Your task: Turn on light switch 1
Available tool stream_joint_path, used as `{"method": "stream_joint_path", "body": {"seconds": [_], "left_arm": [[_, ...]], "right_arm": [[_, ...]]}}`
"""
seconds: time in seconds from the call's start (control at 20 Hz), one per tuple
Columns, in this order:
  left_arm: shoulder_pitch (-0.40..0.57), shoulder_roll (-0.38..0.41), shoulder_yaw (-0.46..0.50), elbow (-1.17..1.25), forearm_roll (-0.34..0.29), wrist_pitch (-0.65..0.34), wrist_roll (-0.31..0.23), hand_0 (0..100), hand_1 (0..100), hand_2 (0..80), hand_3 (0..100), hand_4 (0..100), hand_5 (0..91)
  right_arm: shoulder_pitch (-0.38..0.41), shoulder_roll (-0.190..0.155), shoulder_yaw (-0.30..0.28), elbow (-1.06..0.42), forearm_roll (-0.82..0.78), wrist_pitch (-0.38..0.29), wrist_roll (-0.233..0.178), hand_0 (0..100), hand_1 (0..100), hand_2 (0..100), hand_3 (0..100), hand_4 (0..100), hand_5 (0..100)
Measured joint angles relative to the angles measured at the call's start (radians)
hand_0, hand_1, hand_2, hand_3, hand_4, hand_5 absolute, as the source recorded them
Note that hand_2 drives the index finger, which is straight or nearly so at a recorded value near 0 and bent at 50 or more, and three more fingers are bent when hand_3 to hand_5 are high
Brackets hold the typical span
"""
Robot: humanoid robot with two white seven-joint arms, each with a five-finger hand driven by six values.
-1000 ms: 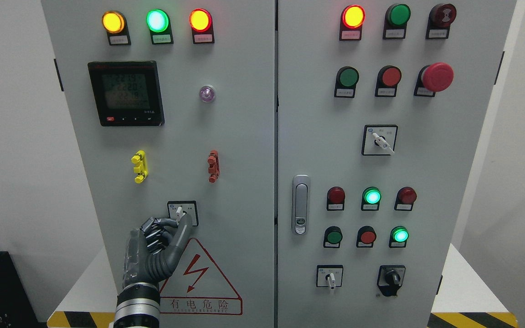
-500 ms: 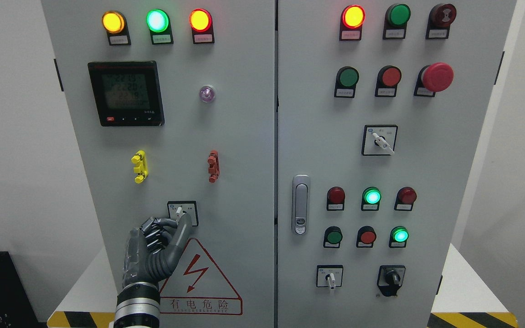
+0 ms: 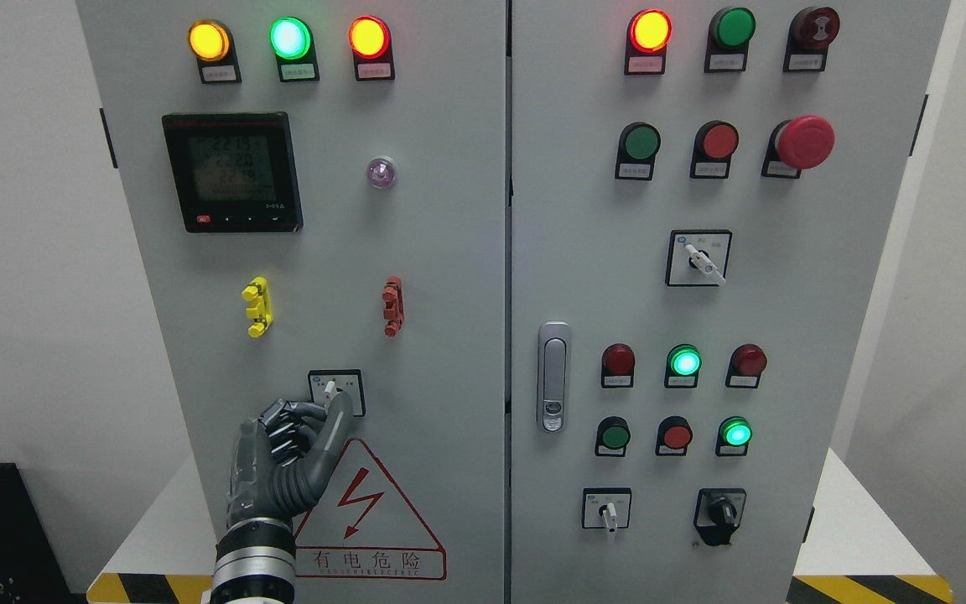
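Low on the left cabinet door [image 3: 449, 252] sits a small rotary switch [image 3: 329, 388] with a white lever on a black-framed square plate. My left hand [image 3: 330, 408] comes up from the bottom left and rests right under it. Its dark fingers are curled, and the thumb [image 3: 340, 415] and a bent finger close on the lever's lower end. The lever points up, tilted slightly left. The hand hides the lower part of the plate. My right hand is out of the picture.
A red warning triangle [image 3: 366, 512] lies to the right of the hand. Yellow [image 3: 257, 306] and red [image 3: 392, 306] fittings sit above the switch, a digital meter [image 3: 231, 172] higher up. The right door carries a handle [image 3: 553, 377], lamps, buttons, an emergency stop [image 3: 805, 141] and more rotary switches [image 3: 609, 510].
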Motion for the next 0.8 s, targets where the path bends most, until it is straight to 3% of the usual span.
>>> {"method": "stream_joint_path", "body": {"seconds": [0.55,0.8], "left_arm": [[-0.003,0.0,0.0,0.004,0.0,0.0,0.004,22,57,60.0,95,93,87.4],[-0.004,0.0,0.0,0.008,0.0,0.001,0.002,28,56,60.1,95,94,87.4]], "right_arm": [[0.0,0.0,0.0,0.0,0.0,0.0,0.0,31,0,0,0,0,0],[0.0,0.0,0.0,0.0,0.0,0.0,0.0,31,0,0,0,0,0]]}}
